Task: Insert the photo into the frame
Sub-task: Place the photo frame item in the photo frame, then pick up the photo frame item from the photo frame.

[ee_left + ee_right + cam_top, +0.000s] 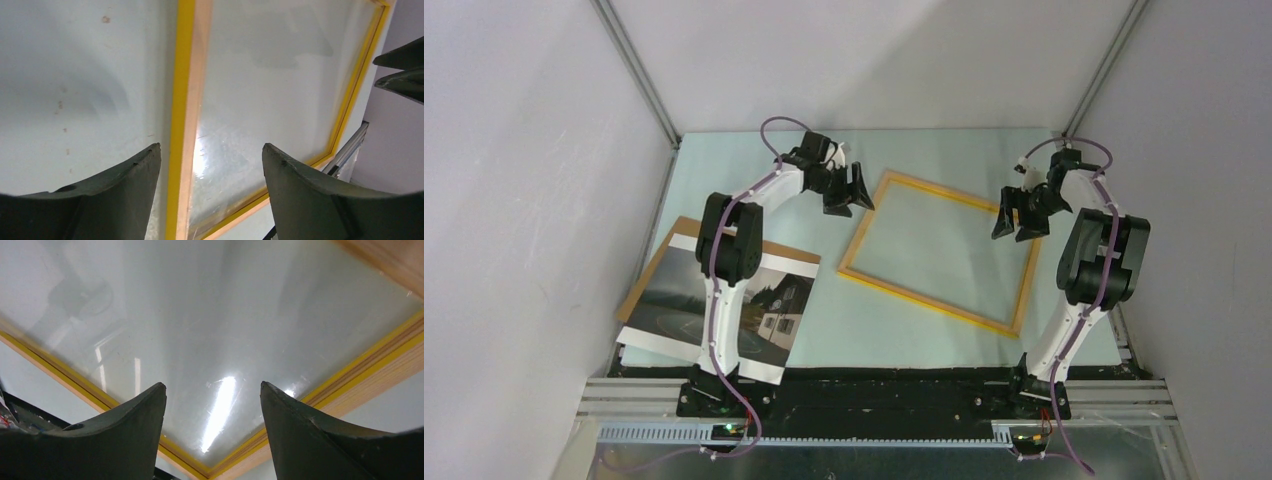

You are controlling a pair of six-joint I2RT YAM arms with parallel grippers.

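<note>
I read both grippers as open and empty: left gripper [852, 203] above the frame's [924, 300] left edge, right gripper [1014, 233] above its right edge. The photo [669, 300] lies flat, left of the frame, nearer my left arm.

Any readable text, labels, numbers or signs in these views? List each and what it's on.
None readable in any view.
The photo: landscape print only, no lettering that can be made out.
The frame: plain yellow edges and clear pane, unmarked in both wrist views.
</note>
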